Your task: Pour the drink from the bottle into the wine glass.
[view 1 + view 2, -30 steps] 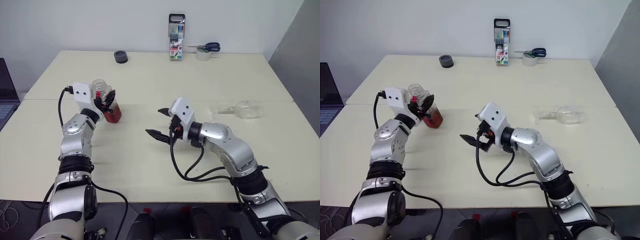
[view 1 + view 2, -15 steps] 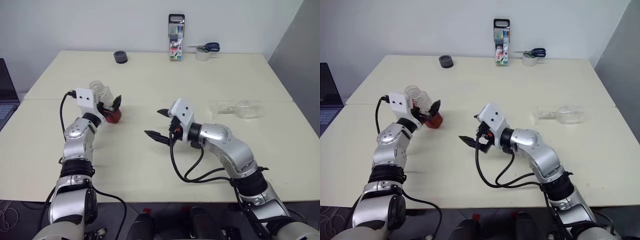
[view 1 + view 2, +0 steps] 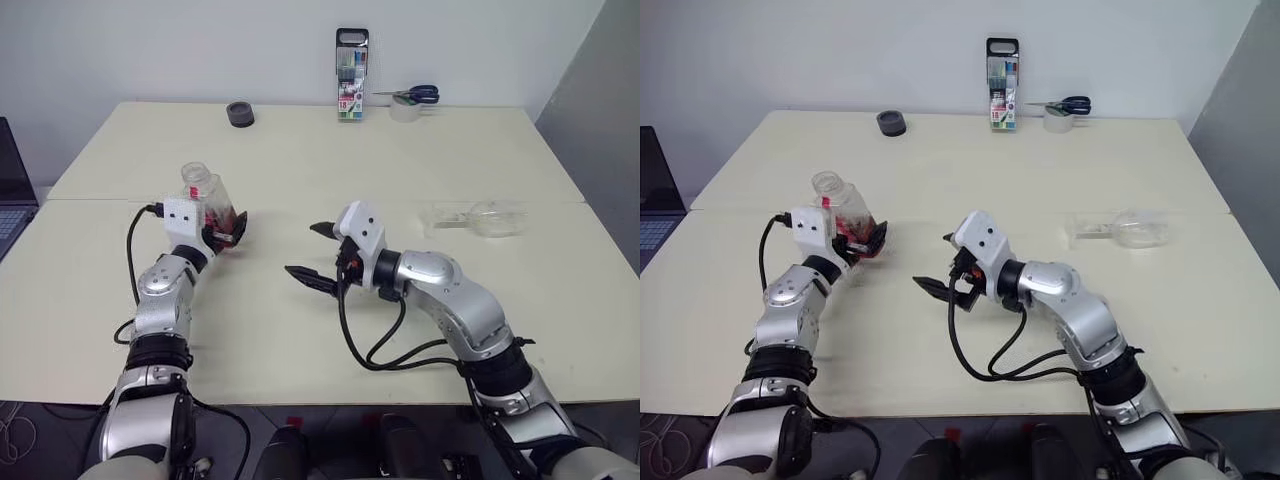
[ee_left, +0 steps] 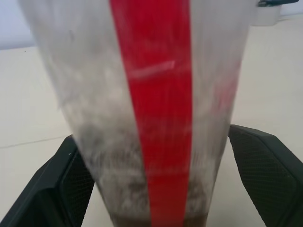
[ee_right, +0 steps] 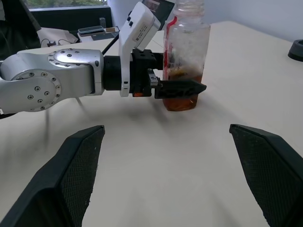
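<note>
Now the bottle [image 3: 840, 215] stands on the table [image 3: 970, 170] between the left gripper's [image 3: 868, 243] spread fingers, uncapped. A bump could spill the drink [image 5: 181, 100]. The wine glass [image 3: 1127, 229] lies sideways far right. The right gripper [image 3: 943, 264] is spread, empty.

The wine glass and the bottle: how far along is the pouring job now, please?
Done: apparently nothing; the wine glass lies on its side on the table, with no drink visible in it.
In hand: the bottle stands upright, a little drink at its bottom, between the open fingers of the left gripper.
Left: stand the glass up, grasp the bottle, pour. The right gripper hangs open, empty.
</note>
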`<move>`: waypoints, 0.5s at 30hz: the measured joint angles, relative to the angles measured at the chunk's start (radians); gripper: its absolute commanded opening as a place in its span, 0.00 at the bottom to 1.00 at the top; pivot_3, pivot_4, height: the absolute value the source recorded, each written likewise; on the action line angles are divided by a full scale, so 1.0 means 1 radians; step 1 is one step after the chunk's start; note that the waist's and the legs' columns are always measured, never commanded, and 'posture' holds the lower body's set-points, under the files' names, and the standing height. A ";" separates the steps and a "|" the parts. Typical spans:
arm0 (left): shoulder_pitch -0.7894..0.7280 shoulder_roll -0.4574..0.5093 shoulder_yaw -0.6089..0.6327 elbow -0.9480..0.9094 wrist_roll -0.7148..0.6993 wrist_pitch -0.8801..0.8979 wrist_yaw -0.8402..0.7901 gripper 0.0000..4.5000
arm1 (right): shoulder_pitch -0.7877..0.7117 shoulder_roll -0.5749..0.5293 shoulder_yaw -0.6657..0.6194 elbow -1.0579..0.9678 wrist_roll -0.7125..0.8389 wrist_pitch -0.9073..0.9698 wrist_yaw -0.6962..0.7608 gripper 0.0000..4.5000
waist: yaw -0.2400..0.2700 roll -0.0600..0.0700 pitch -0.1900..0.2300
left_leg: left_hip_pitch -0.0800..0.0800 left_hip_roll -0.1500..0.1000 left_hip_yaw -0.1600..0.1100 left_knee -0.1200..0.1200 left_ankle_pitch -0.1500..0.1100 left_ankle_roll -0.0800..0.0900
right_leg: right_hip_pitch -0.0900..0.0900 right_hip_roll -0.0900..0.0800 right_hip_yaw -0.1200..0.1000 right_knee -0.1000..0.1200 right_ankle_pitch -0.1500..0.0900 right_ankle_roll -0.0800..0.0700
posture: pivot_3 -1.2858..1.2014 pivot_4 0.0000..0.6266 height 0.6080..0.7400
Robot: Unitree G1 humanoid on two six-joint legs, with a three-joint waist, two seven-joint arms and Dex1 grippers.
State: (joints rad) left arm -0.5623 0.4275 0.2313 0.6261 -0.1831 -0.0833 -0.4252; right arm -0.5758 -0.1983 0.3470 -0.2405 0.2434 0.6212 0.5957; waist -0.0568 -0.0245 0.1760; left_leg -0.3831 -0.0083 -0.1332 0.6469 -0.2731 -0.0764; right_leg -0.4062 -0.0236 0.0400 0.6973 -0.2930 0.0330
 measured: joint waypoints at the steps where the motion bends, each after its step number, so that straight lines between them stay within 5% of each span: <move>1: 0.009 -0.001 0.000 -0.004 0.002 -0.007 0.006 0.99 | 0.007 -0.001 0.000 0.000 -0.006 -0.001 -0.006 1.00 | 0.000 0.000 0.000 | 0.000 0.000 0.000 0.000 0.000 0.000 | 0.000 0.000 0.000 0.000 0.000 0.000 | 0.52 0.24 1.00; 15: 0.308 -0.027 -0.001 -0.294 0.003 0.067 0.082 0.99 | 0.236 -0.121 -0.091 -0.183 0.055 0.089 -0.007 1.00 | 0.005 0.000 0.000 | 0.000 0.001 0.000 -0.001 -0.002 0.003 | 0.001 0.000 0.001 -0.001 0.000 0.000 | 0.52 0.24 1.00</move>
State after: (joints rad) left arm -0.2540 0.4008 0.2305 0.3317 -0.1803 -0.0166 -0.3435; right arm -0.3402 -0.3191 0.2563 -0.4236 0.2980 0.7103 0.5890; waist -0.0521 -0.0247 0.1758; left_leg -0.3827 -0.0076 -0.1333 0.6461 -0.2751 -0.0730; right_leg -0.4056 -0.0238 0.0405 0.6968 -0.2931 0.0330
